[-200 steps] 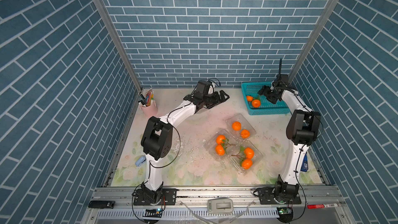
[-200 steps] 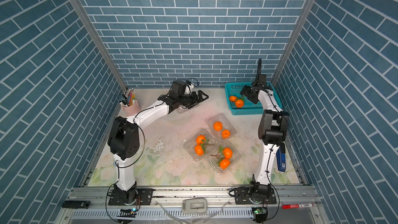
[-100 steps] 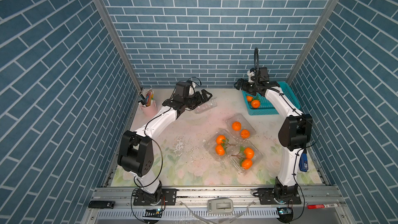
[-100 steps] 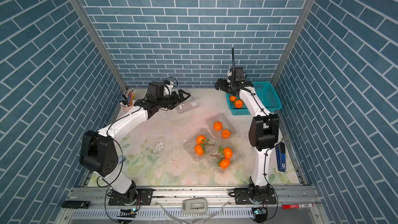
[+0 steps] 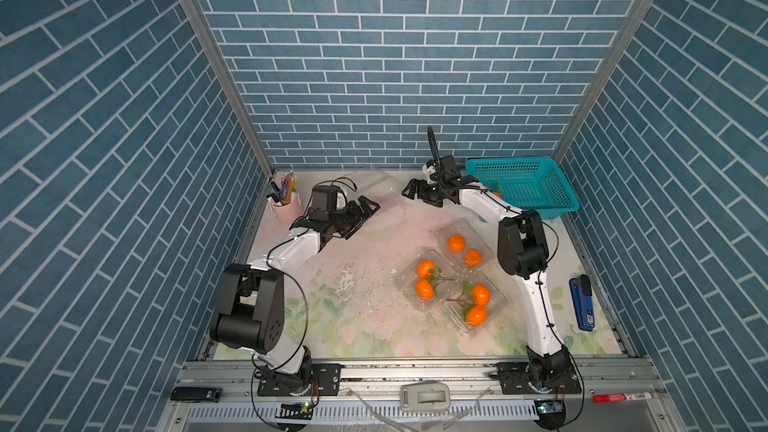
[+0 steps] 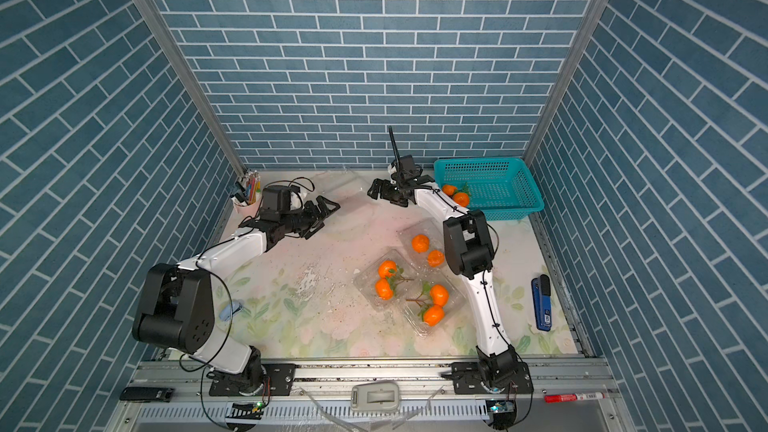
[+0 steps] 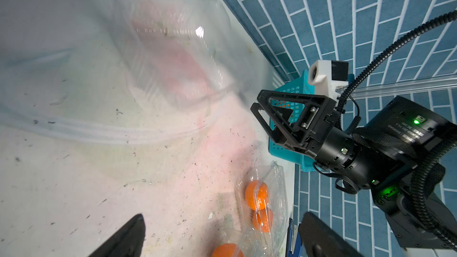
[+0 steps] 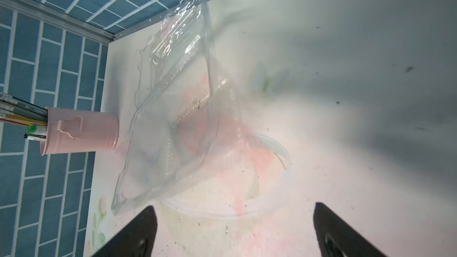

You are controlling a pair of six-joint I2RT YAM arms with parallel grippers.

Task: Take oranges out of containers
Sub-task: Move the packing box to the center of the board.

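Swinging away from the basket [image 5: 540,201], the right tool [image 5: 415,197] now hangs over the back of the counter [image 5: 353,326], jaws spread and empty. The left tool [image 5: 365,218], likewise released, has drawn back toward its own side. Between them is an empty container [image 8: 173,119], clear and fruitless. Two oranges [image 6: 455,195] sit in the basket; six more remain in three containers [image 5: 457,328] near the counter's middle. The job looks roughly a quarter done, with three boxes left to clear.
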